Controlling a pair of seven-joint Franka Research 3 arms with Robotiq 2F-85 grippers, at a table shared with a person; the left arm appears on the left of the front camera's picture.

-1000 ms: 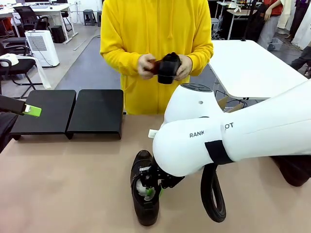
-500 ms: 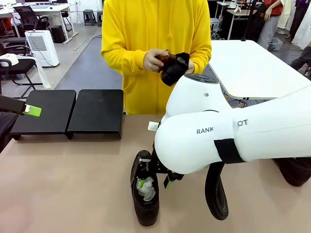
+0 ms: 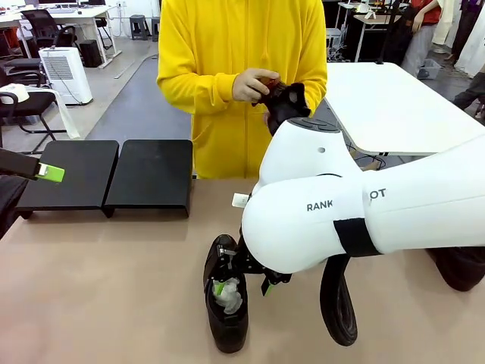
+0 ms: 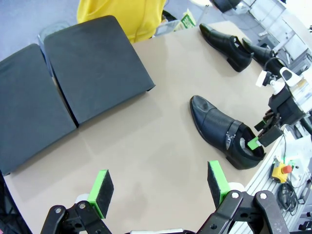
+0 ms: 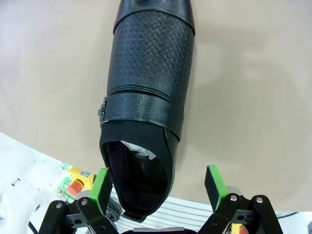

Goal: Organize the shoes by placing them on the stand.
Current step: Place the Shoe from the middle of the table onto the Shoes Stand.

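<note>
One black shoe [image 3: 226, 322] [image 4: 219, 129] [image 5: 146, 92] lies on the tan table near the front edge, white paper showing in its opening. My right gripper [image 3: 241, 287] [image 5: 157, 187] hangs open just over its heel, one green pad [image 5: 101, 187] at the collar's edge and the other off to the side. A person in yellow holds a second shoe [image 3: 286, 102] in both hands. Two further shoes [image 4: 226, 44] [image 4: 261, 51] rest toward the table's right. Two black stands sit bare at the back left. My left gripper [image 4: 158, 183] is open and holds nothing.
My right arm's white body [image 3: 364, 220] covers much of the table's right half. A dark shoe-like shape [image 3: 458, 265] shows under it. One green pad [image 3: 50, 173] of the left gripper pokes in at the left edge. A small white tag [image 3: 240, 200] sticks out from my right arm.
My right gripper, shut in the shoe's opening a second ago, has opened and risen slightly. The person has turned the held shoe.
</note>
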